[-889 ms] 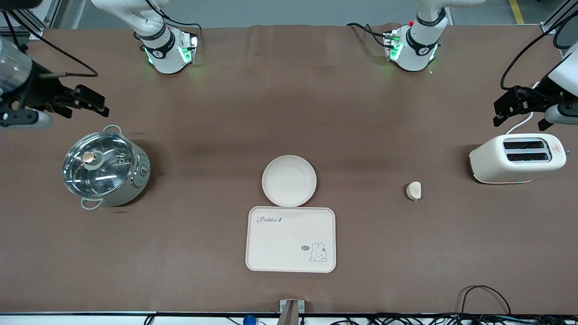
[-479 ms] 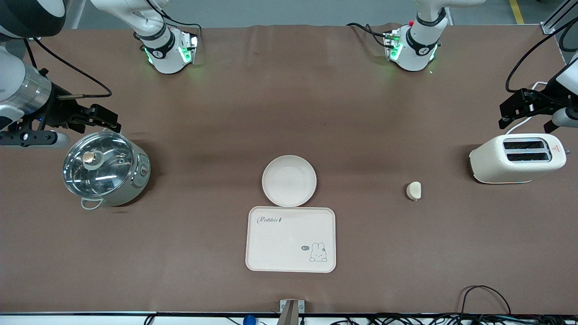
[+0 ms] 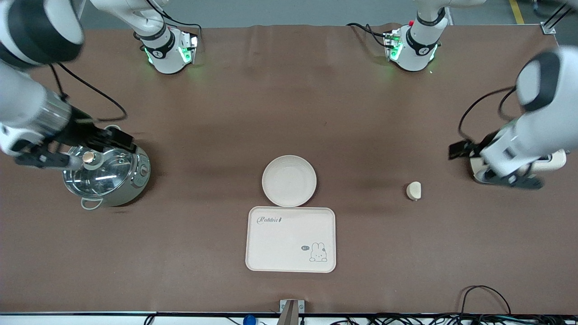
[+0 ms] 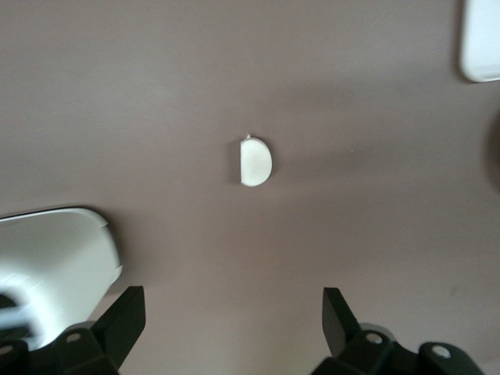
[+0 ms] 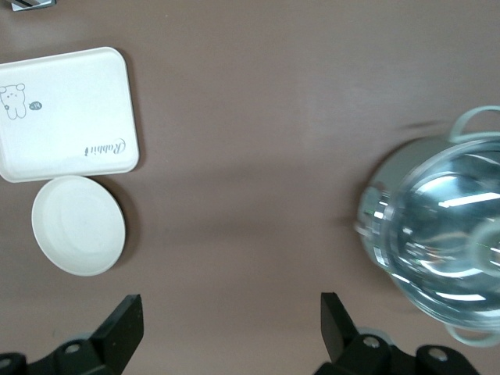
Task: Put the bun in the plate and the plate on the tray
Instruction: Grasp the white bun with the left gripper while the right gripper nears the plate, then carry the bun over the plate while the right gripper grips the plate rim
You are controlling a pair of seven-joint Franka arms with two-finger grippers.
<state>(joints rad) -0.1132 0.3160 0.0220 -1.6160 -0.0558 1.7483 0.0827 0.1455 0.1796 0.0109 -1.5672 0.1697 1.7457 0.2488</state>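
Two Franka arms at a brown matte worktop (image 3: 316, 113). The bun (image 3: 413, 190), a small pale cream lump with a rounded back and 1 flat side, lies bare on the worktop toward the left arm's end, near the white toaster (image 3: 553, 161) and well apart from the plate (image 3: 289, 180). The plate, a round shallow cream-white dish with a raised rim, is empty and sits at mid-table, just beside the tray (image 3: 291, 239) and farther from the front camera than it. The tray is a cream rectangle with rounded corners, a "Rabbit" script and a rabbit drawing; nothing rests on it.

The left end effector (image 4: 234, 324) hangs over the worktop beside the toaster, its 2 fingers spread wide, with the bun in line between them in the left wrist view. The right end effector (image 5: 232, 328) is over the glass-lidded steel pot (image 3: 104, 174), fingers likewise wide.

Handling, as judged: the bun looks light and soft, so a gentle pinch across the flat side and rounded back should hold without denting it. The plate seems stiff, smooth and possibly slippery; its raised rim is the likely place to grip.
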